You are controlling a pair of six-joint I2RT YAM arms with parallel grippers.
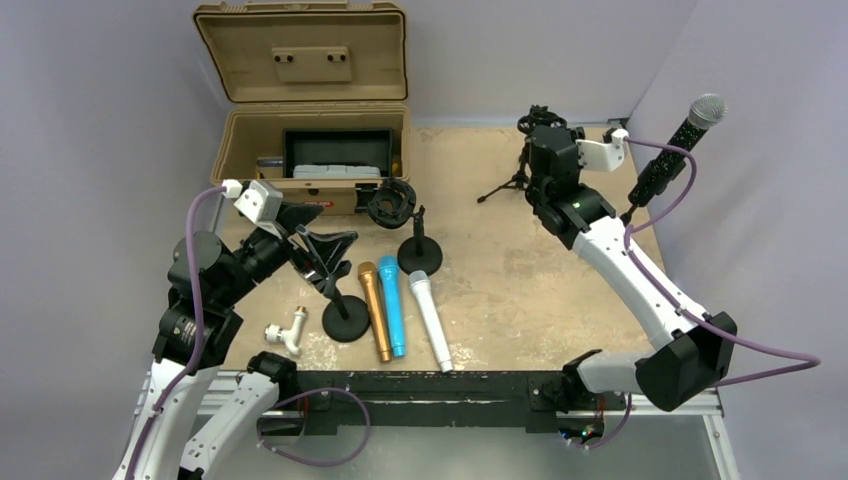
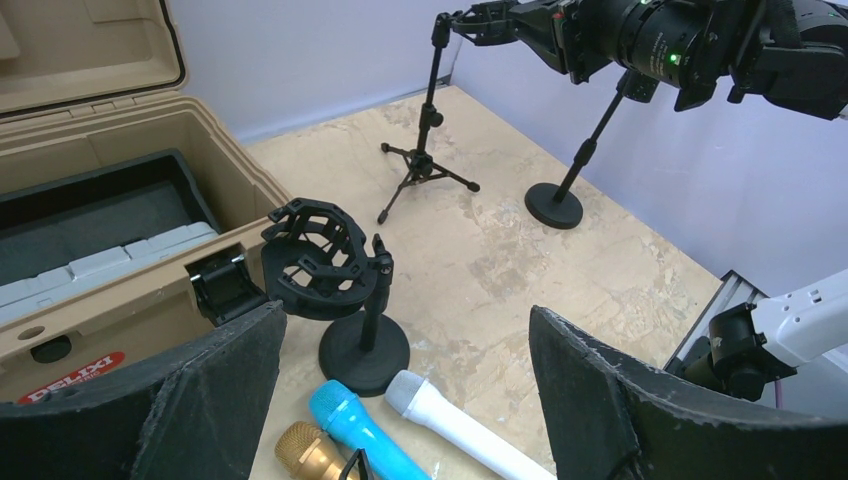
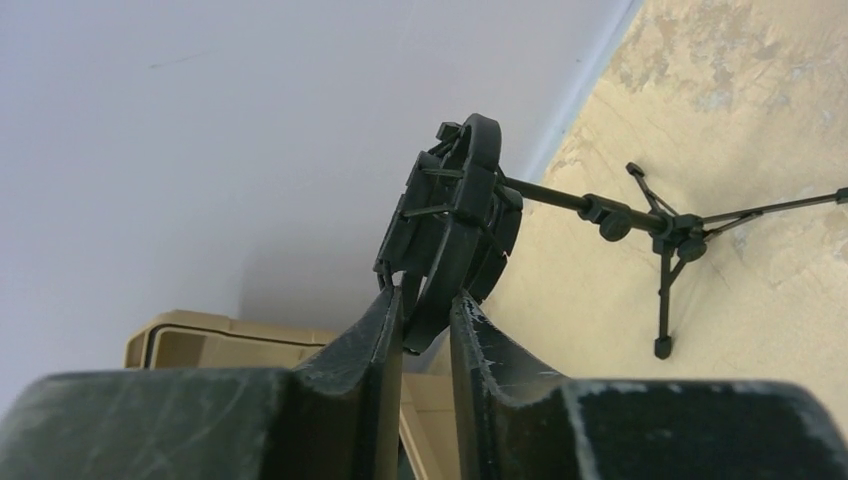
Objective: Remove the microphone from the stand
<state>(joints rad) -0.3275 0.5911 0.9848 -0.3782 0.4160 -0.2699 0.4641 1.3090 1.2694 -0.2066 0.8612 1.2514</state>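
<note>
Two pads [image 3: 365, 345] of the right gripper [image 3: 425, 315] are pinched hard onto the ring of the empty shock mount [image 3: 455, 210] atop the tripod stand [image 3: 665, 240]. It's clamped on the mount, not the prize! The microphone [image 1: 668, 160] sits off to that claw's right, just beyond the wrist, perched on its own round-base stand [image 2: 553, 205]. Its long axis is slanted, silver grille up and outward, tail angled down. The right arm is clearly nearer, and I reckon it must let go and swing rightward. The left gripper [image 2: 405, 330], spread wide and holding nothing, hangs well apart over the loose microphones [image 2: 450, 425] beside the case [image 2: 120, 300].
</note>
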